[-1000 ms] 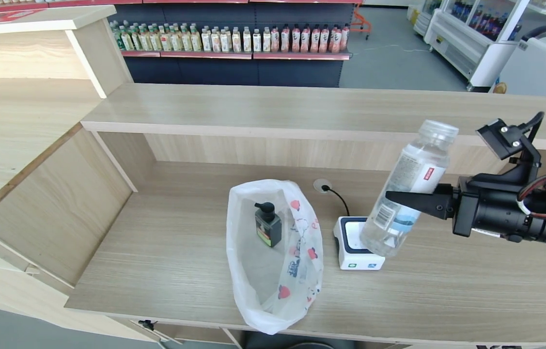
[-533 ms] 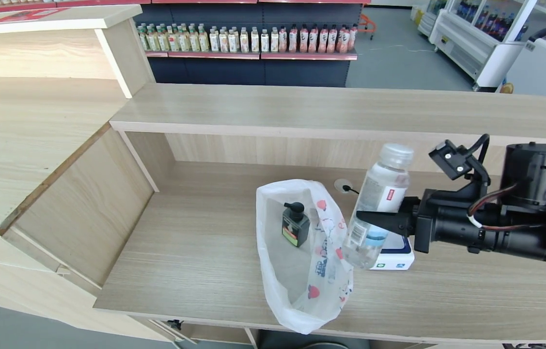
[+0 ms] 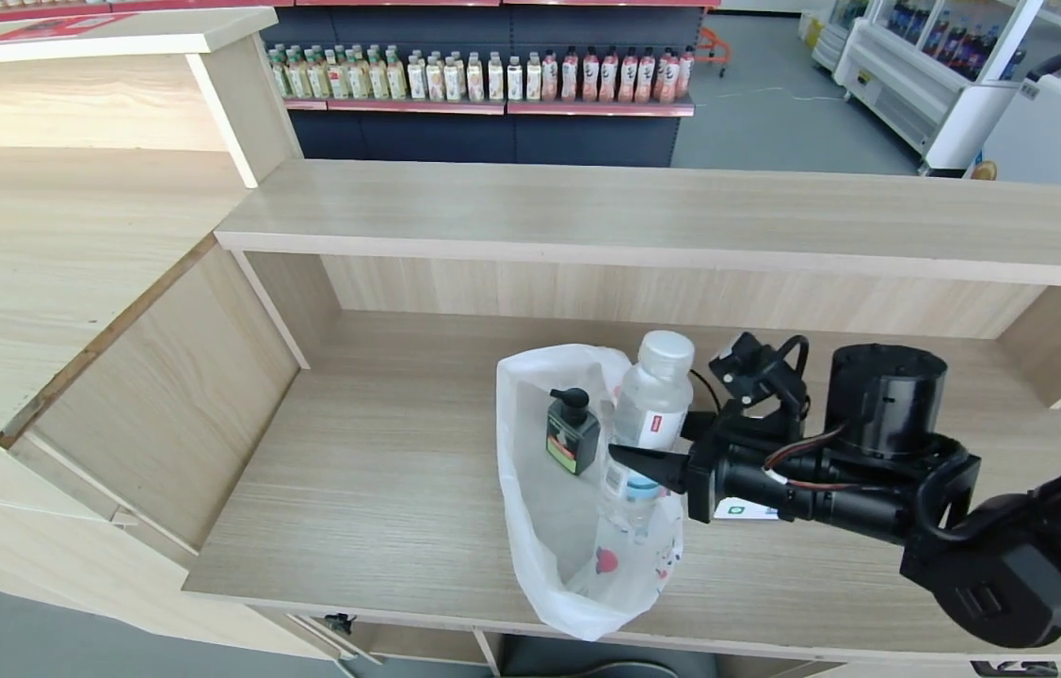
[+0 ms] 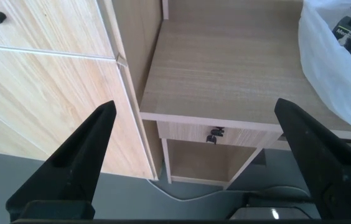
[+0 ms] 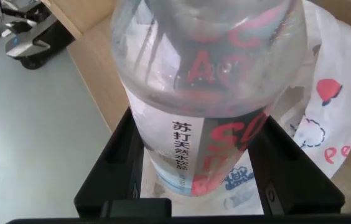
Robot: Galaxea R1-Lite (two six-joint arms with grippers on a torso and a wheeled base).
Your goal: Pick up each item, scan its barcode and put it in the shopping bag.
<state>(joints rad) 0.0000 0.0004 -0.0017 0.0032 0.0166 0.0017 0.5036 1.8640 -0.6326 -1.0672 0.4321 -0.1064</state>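
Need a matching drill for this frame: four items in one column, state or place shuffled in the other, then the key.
Column 1
1. water bottle
2. pump bottle
3. shopping bag
4. left gripper

Column 2
A. standing inside the bag
B. fingers open, holding nothing
C. open-mouthed on the counter
D. gripped by the right gripper, at the bag's mouth

Pairs: 1-D, 2-A, 3-C, 4-B
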